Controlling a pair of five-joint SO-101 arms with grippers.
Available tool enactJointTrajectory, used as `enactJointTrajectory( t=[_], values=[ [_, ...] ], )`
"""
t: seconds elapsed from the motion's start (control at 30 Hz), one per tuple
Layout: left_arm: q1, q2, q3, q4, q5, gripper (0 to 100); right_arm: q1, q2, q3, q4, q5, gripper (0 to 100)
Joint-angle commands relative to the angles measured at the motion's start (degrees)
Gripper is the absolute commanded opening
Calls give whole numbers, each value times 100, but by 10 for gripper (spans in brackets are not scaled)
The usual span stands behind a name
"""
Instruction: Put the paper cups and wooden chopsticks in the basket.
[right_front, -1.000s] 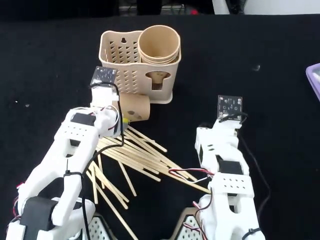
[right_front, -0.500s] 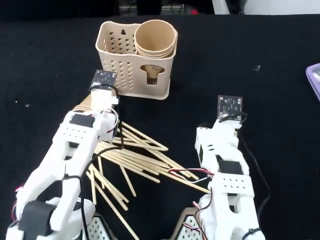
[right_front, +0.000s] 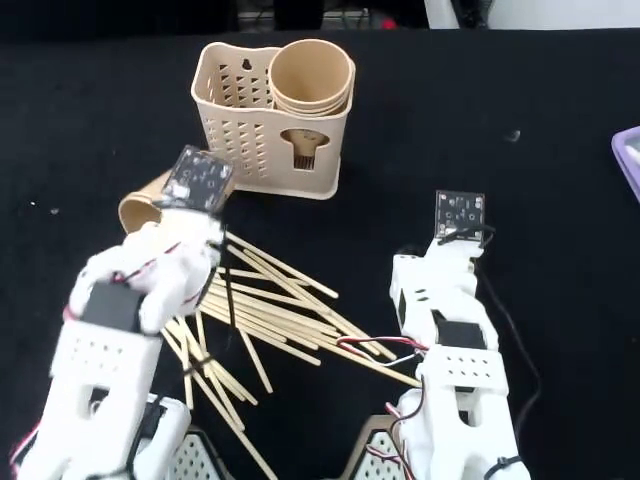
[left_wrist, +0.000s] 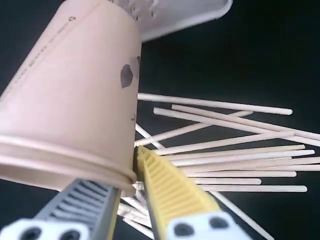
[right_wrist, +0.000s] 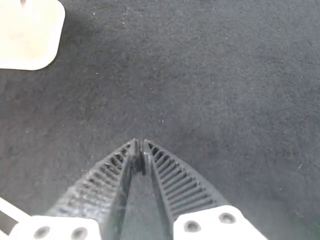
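Observation:
A brown paper cup (left_wrist: 75, 95) lies tilted in my left gripper (left_wrist: 131, 167), whose grey and yellow fingers are shut on its rim. From above, this cup (right_front: 140, 205) hangs left of the beige basket (right_front: 240, 120), a little apart from it. Stacked paper cups (right_front: 312, 78) stand in the basket's right compartment. Several wooden chopsticks (right_front: 275, 310) lie fanned on the black cloth between the two arms. My right gripper (right_wrist: 139, 150) is shut on nothing and points down at bare cloth, right of the chopsticks.
A purple object (right_front: 628, 150) pokes in at the right edge. A corner of the basket (right_wrist: 27, 35) shows in the right wrist view. Black cloth (right_front: 520, 120) covers the table, with open room right of the basket.
The left arm has risen and moved slightly to the left with the paper cup in its gripper, away from the basket. The basket shifted slightly left a second ago. The right arm has kept still.

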Motion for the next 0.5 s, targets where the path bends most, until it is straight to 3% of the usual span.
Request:
enactJointTrajectory(
  t=[0.0, 0.23, 0.47],
  values=[
    [-224, -448, -998, 466, -114, 30, -105, -127, -13, -114, 53, 12],
    [-629, -26, -2923, 554, -97, 29, -105, -127, -13, -114, 53, 12],
    [-198, 2136, -5253, 668, 563, 29, -105, -127, -13, -114, 53, 12]
  ],
)
